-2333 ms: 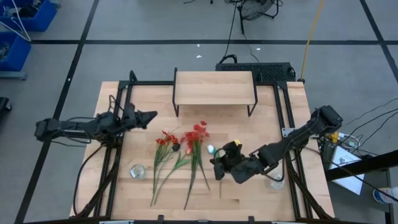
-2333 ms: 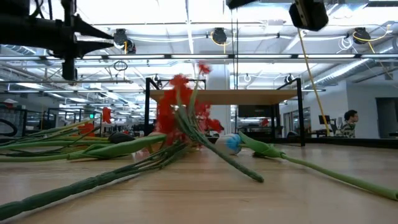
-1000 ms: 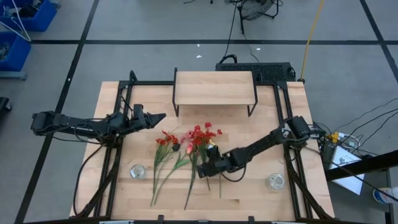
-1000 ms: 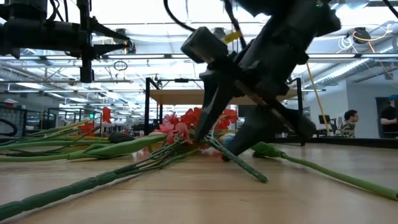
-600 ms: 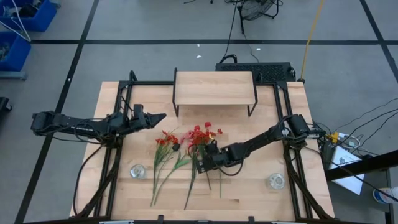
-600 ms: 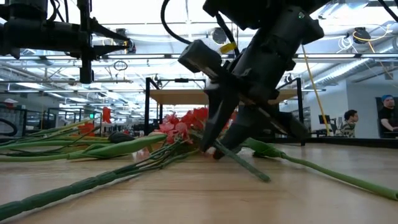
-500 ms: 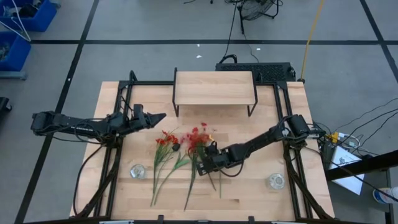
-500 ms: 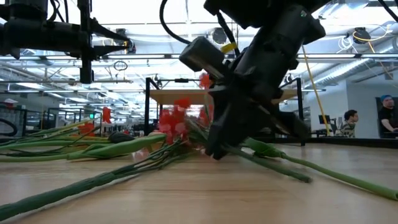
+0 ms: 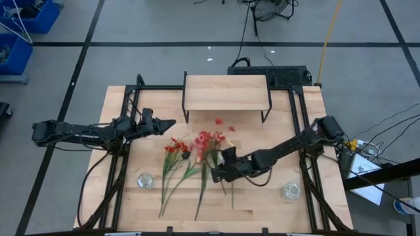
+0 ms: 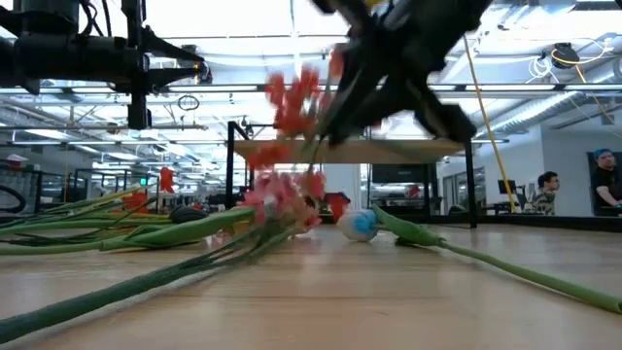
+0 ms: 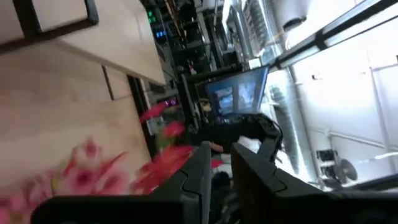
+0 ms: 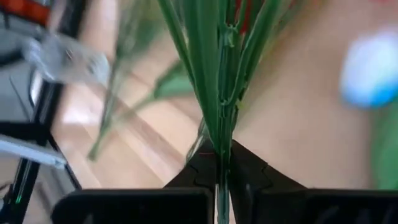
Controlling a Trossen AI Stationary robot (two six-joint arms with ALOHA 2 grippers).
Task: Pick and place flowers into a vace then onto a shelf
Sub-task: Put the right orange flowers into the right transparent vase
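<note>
Flowers (image 9: 197,157) lie mid-bench in the high view, blossoms toward the shelf (image 9: 226,92), which stands at the far edge of the bench, and stems fanning toward the near edge. Right gripper (image 9: 216,172) is low over the stem bunch, its arm reaching in from the right edge; left gripper (image 9: 169,122) hangs well apart, between the left edge and the shelf, holding nothing. Two small glass vessels, one (image 9: 145,180) near the left-front corner and one (image 9: 291,191) near the right-front corner, either possibly the vase. Low view: one red-blossomed stem (image 10: 292,97) is raised clear of the bench top, blurred, under the dark right arm; the others lie flat on the wood, a white bud (image 10: 358,225) among them. Left wrist view: its fingers (image 11: 200,171) are nearly pressed together on nothing. Right wrist view: the right gripper's fingers (image 12: 245,168) are pinched on a green stem (image 12: 217,93) below the red blossoms. Judgement: pick step in hand, first stem gripped and lifting. Next move calls for carrying it to a glass vessel and lowering the cut end into the mouth; which vessel, cannot tell.
</note>
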